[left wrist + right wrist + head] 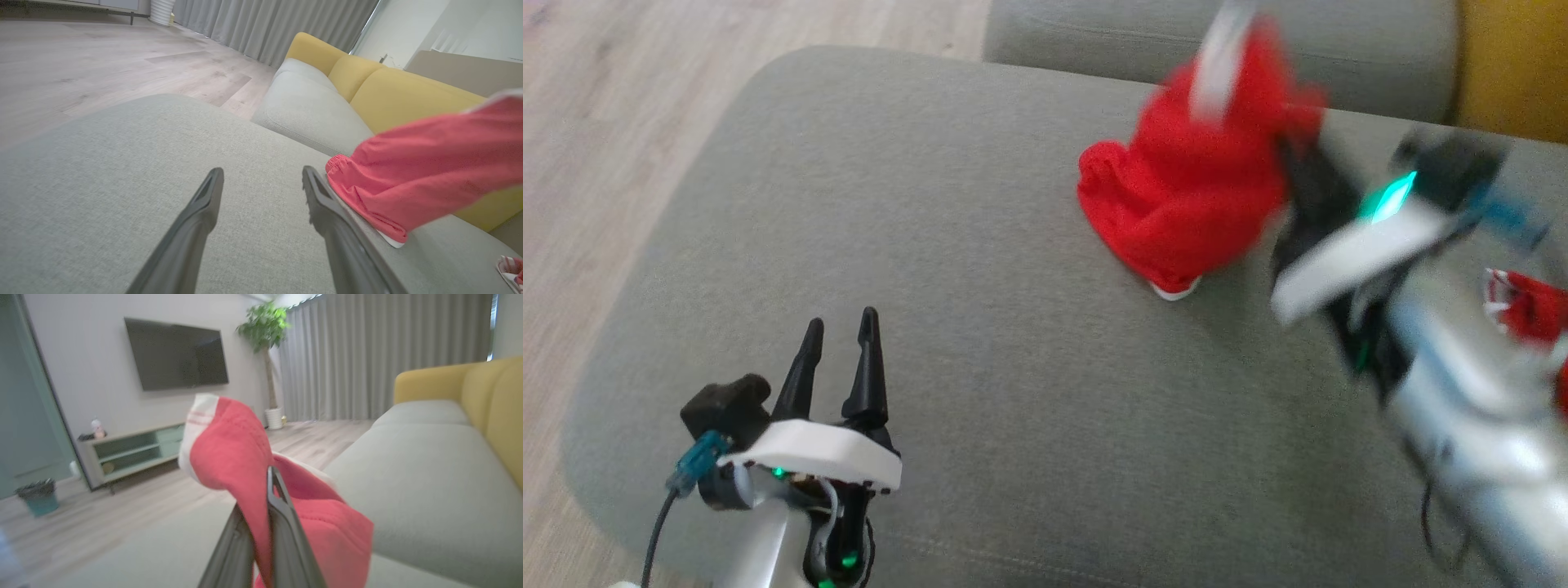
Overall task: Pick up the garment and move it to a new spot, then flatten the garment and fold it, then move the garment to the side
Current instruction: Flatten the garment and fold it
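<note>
**Left gripper** (842, 318): the jaws stand wide and hold nothing. It hovers over the grey seat cushion (931, 204).

**Red garment** (1184, 204): it hangs bunched, well ahead of the left gripper and to its right. Its lower edge touches the cushion.

**Right gripper** (265, 486): the jaws are closed on a thin fold of the garment. A white-trimmed end flops over the fingertips.

**Hazards**
- The pinch takes only a small fold, so a quick swing may pull the cloth free. The right arm shows blurred in the head view.
- The trailing edge may drag on the cushion and land the garment crumpled, which makes flattening harder.
- A second red-and-white piece (1527, 306) lies just beside the right forearm, and the arm may sweep it along.

**View differences**
- Left wrist view: the garment (408, 175) sits just right of that gripper's (262, 170) right finger, with its white hem resting on the cushion (122, 163).
- Right wrist view: this view alone gives the grip itself. The cloth (229, 449) is sandwiched between the fingers.
- Head view: both grippers are seen together, well apart.
</note>
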{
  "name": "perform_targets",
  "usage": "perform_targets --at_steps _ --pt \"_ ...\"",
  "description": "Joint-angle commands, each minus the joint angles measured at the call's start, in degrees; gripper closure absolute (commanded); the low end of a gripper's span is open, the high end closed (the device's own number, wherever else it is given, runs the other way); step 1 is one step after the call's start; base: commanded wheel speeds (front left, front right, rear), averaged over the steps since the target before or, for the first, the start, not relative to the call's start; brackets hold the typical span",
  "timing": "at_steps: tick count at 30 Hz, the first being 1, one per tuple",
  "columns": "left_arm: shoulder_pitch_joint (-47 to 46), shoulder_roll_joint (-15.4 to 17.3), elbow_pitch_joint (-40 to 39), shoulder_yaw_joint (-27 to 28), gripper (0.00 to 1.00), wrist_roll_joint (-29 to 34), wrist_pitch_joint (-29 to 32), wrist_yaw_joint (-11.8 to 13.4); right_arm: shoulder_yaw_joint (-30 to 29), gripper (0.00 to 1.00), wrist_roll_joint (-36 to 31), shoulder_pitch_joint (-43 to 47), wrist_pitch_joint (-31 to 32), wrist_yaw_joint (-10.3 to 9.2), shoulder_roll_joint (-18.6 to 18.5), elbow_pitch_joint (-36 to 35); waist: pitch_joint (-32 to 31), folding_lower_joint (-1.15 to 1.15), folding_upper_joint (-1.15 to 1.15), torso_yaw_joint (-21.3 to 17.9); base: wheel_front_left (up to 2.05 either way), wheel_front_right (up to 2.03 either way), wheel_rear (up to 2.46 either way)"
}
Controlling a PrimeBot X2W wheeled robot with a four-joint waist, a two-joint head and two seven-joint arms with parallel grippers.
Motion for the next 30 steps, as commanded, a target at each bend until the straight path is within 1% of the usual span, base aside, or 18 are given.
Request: perform_targets --at_steps 1,4,8,10,15,16,17,18,20,23,25,27,30 --pt "-1.1 0.6 -2.2 2.1 0.0 0.4 -0.7 0.1 2.0 1.0 0.2 2.6 0.7 0.2 -0.7 -4.5 -0.4 0.0 0.0 -2.0 0.0 0.0 0.0" --pt "-0.8 0.6 -2.3 2.7 0.0 0.7 -0.7 0.1 8.0 1.0 -1.4 9.8 2.8 0.2 -3.0 -12.2 -0.6 0.0 0.0 -4.5 0.0 0.0 0.0" --pt "-0.8 0.6 -2.1 3.2 0.0 1.2 -0.7 -0.3 15.6 1.0 -3.7 15.1 6.3 0.2 -5.2 -19.9 -0.9 0.0 0.0 -7.4 0.0 0.0 0.0" --pt "-1.1 0.6 -2.0 3.2 0.0 1.2 -0.7 -0.5 18.9 1.0 -5.3 16.2 8.0 0.2 -6.4 -22.4 -1.1 0.0 0.0 -8.5 0.0 0.0 0.0" --pt "-1.3 0.6 -1.4 2.8 0.0 1.3 -0.7 -0.6 24.7 1.0 -5.5 18.7 12.0 0.2 -9.1 -26.0 -1.6 0.0 0.0 -10.6 0.0 0.0 0.0" --pt "-1.3 0.6 -1.3 2.6 0.0 1.4 -0.7 -0.6 25.7 0.77 -5.7 19.0 13.0 0.2 -9.9 -26.0 -1.7 0.0 0.0 -10.9 0.0 0.0 0.0" --pt "-1.3 0.6 -1.2 2.5 0.0 1.4 -0.7 -0.6 26.5 0.0 -5.9 19.4 14.2 0.2 -10.7 -25.6 -1.7 0.0 0.0 -11.0 0.0 0.0 0.0" --pt "-1.4 0.6 -1.0 2.3 0.0 1.3 -0.7 -0.6 27.4 0.0 -5.8 20.1 15.5 0.2 -12.0 -25.0 -1.8 0.0 0.0 -11.3 0.0 0.0 0.0" --pt "-1.3 0.6 -0.9 2.2 0.0 1.2 -0.7 -0.6 26.4 0.0 -5.9 20.5 15.7 0.2 -13.1 -24.0 -2.1 0.0 0.0 -11.4 0.0 0.0 0.0" --pt "-1.1 0.6 -0.7 2.2 0.0 1.3 -0.7 -0.6 22.4 0.0 -5.8 21.6 15.3 0.2 -13.5 -22.4 -2.6 0.0 0.0 -11.4 0.0 0.0 0.0" --pt "-0.8 0.6 -0.6 2.2 0.0 1.4 -0.7 -0.7 17.6 0.0 -5.0 23.1 14.5 0.2 -13.0 -21.2 -3.1 0.0 0.0 -11.3 0.0 0.0 0.0" --pt "-0.6 0.6 -0.6 2.4 0.0 1.5 -0.7 -0.7 11.1 0.0 -5.4 24.8 13.4 0.2 -11.9 -19.5 -3.7 0.0 0.0 -11.1 0.0 0.0 0.0" --pt "-0.2 0.6 -1.0 2.6 0.0 1.5 -0.7 -0.6 0.7 0.0 -6.0 28.4 11.1 0.2 -7.8 -17.7 -4.3 0.0 0.0 -10.9 0.0 0.0 0.0"
